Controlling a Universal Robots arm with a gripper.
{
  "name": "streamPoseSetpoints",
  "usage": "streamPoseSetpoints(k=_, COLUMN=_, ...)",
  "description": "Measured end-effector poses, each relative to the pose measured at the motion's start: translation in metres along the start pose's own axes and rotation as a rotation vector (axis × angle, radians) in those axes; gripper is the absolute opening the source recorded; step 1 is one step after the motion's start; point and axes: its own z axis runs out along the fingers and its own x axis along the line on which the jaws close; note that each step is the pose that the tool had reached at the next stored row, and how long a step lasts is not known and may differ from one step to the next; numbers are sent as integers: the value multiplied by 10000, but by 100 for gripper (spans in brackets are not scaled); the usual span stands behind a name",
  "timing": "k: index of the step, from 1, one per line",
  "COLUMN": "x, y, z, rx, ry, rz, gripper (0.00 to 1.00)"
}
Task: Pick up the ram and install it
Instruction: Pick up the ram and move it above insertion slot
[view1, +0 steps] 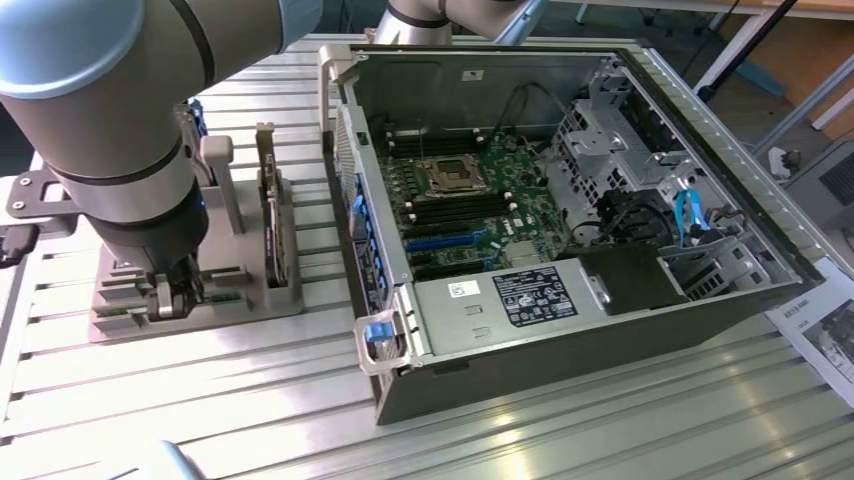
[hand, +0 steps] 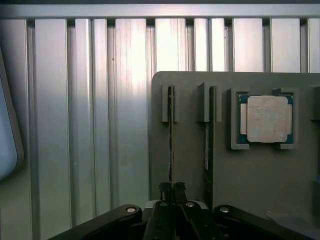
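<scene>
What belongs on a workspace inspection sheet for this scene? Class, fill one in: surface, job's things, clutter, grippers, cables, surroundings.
Surface: ribbed aluminium table.
Job's things: ram edge-on in a slot of the grey holder; open computer case beside it, motherboard exposed.
Clutter: processor and dark card in the same holder.
Grippers: gripper shut on the ram's middle.
Cables: blue cable and black cables inside the case.
Surroundings: printed sheet at the exterior view's right.
</scene>
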Motion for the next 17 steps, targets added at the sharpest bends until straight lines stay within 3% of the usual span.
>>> streamPoseSetpoints(k=17, x=-5, y=7, z=-209, rx=1, ry=-1, rz=-1, gripper=12)
